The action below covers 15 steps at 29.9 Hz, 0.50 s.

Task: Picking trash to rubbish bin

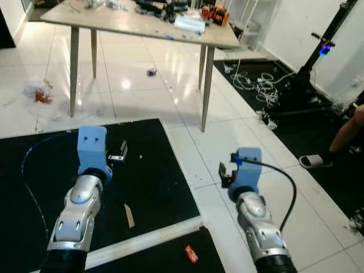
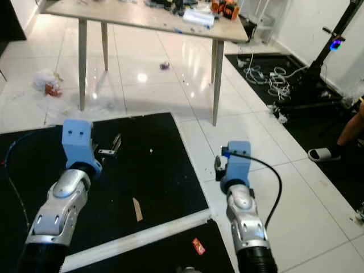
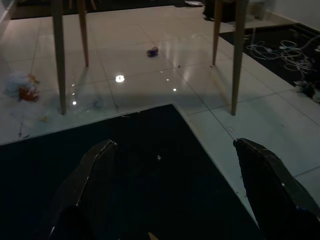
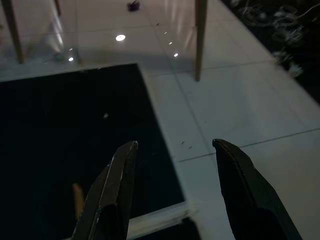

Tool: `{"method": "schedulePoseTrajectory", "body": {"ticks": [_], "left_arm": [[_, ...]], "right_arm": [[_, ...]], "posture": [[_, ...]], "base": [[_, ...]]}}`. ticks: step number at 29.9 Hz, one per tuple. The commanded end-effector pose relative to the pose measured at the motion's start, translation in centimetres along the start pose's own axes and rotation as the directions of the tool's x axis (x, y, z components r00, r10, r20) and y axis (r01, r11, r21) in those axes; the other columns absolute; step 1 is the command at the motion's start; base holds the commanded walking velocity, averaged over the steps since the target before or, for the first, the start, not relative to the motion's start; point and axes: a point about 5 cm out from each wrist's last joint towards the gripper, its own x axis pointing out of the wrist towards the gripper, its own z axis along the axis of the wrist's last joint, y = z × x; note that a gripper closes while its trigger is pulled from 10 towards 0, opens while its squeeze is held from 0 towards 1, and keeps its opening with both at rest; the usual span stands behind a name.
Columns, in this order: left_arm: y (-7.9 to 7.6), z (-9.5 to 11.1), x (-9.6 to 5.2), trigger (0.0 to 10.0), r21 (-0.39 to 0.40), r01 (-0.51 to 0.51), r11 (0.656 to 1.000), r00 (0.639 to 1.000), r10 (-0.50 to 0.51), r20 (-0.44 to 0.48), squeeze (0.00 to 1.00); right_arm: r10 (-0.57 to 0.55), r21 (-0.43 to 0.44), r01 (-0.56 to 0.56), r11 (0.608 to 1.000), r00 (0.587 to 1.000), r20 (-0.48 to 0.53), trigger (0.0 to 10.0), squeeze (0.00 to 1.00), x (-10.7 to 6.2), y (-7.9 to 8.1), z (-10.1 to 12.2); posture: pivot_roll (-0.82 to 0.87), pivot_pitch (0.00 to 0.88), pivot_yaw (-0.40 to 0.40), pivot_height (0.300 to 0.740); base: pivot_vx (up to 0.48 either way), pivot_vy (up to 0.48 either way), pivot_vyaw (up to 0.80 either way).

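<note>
— What's around the table (image 1: pixel 142 25), left to right?
— Crumpled trash (image 1: pixel 37 91) left of its legs; left gripper (image 3: pixel 175 190) and right gripper (image 4: pixel 172 195) in front, both spread wide, empty.
— Step?
— Searching, I judge (no bin visible); next, approach that trash.

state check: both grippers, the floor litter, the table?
left gripper: jaws open, empty, above the black mat
right gripper: jaws open, empty, over the mat's edge
red wrapper: lying on the mat, untouched
crumpled bag: on the white tiles by a table leg
small purple scrap: on tiles under the table
table: upright, top cluttered
</note>
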Motion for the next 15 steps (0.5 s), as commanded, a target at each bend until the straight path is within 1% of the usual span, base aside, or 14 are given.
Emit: {"method": "schedulePoseTrajectory", "body": {"ticks": [1, 12, 15], "left_arm": [[-0.67, 0.04, -0.26, 10.0, -0.014, 0.034, 0.999, 0.999, -0.034, 0.016, 0.00], [-0.78, 0.31, -0.06, 10.0, 0.001, 0.051, 0.999, 0.998, -0.051, 0.023, 0.00], [-0.70, 0.34, 0.00, 10.0, 0.009, 0.057, 0.998, 0.998, -0.057, 0.025, 0.00]], "right_arm": [[-0.011, -0.004, 0.011, 1.000, 1.000, -0.004, 10.0, 0.00, -0.18, -0.38, -0.15], [-0.012, -0.012, 0.011, 1.000, 1.000, -0.002, 10.0, 0.00, -0.22, -0.47, -0.12], [-0.021, -0.024, 0.021, 1.000, 1.000, -0.020, 10.0, 0.00, -0.25, -0.62, -0.40]], "posture": [[-0.03, 0.138, -0.057, 0.740], [-0.03, 0.134, -0.050, 0.740], [-0.03, 0.134, -0.049, 0.740]], "base": [[0.296, 0.000, 0.00], [0.344, 0.000, 0.00], [0.364, 0.000, 0.00]]}}
